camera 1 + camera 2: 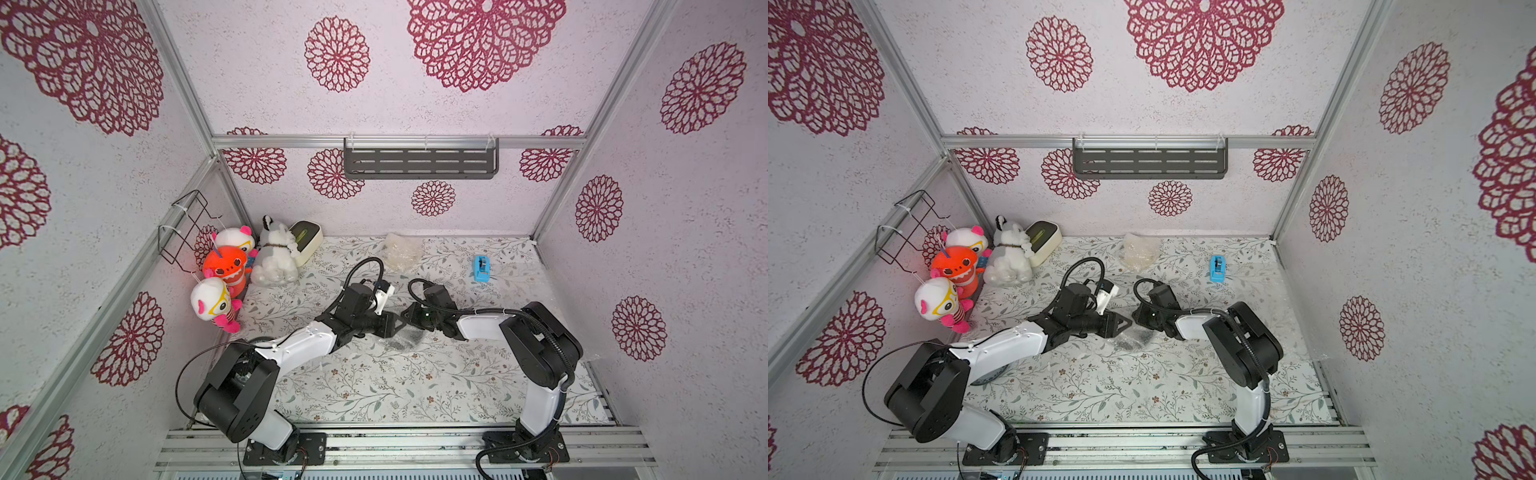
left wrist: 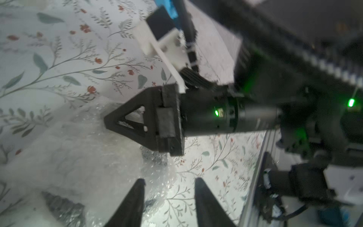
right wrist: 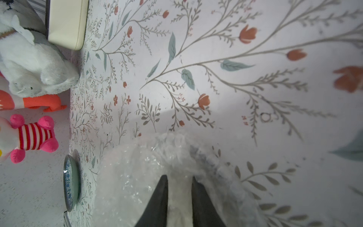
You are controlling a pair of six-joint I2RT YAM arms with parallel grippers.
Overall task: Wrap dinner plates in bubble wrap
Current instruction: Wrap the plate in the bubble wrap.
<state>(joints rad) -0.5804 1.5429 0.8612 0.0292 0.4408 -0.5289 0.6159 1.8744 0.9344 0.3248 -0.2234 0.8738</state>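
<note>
Black fingers (image 2: pixel 135 204) of the left gripper (image 2: pixel 170 179) stand spread, nothing between them, over crinkled bubble wrap (image 2: pixel 88 157) on the floral table (image 1: pixel 374 386). Opposite, the right gripper (image 3: pixel 178 176) has its jaws a little apart with wrap showing in the gap; whether it pinches that wrap I cannot tell. Under the sheet between both grippers lies what looks like the black plate (image 1: pixel 397 341), mid-table. A grey-teal plate (image 3: pixel 71 182) sits by the left wall, beneath the left arm (image 1: pixel 299 347). Near the back wall rests a second wrapped bundle (image 1: pixel 401 251), with a blue tape dispenser (image 1: pixel 482 269) well to its right.
</note>
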